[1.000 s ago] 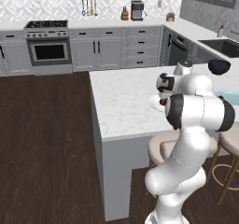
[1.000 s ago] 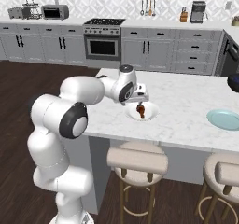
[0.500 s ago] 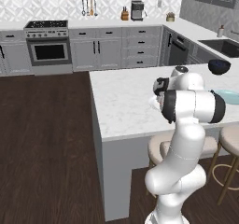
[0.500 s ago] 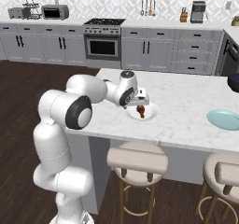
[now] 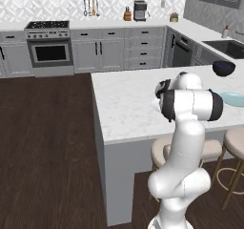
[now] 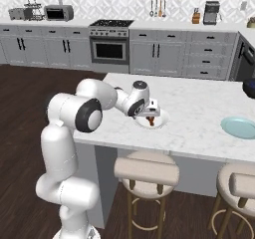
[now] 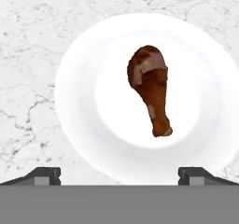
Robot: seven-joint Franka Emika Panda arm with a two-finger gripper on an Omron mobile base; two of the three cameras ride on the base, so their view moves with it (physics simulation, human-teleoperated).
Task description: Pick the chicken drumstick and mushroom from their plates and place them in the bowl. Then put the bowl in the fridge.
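Note:
The reddish-brown chicken drumstick [image 7: 149,90] lies on the white plate [image 7: 93,125], thick end away from me and bone end toward my fingers. My gripper [image 7: 120,175] hangs open just above the plate, one fingertip [image 7: 44,174] at each side and nothing between them. From the right base view the gripper [image 6: 151,115] sits low over the drumstick [image 6: 150,120] and its plate [image 6: 160,119] on the island. The light blue plate [image 6: 239,127] lies further right, and I cannot make out a mushroom on it. The dark navy bowl is in view on the island at the right, and the fridge is out of view.
A small dark navy bowl [image 5: 223,68] stands at the island's far right corner. Bar stools [image 6: 147,169] line the counter's near edge below the plates. The marble island top [image 5: 124,104] stretches bare to the left of the arm.
The hand has come down closer over the white plate and the elbow has swung forward. The drumstick has not moved and the jaws have stayed open.

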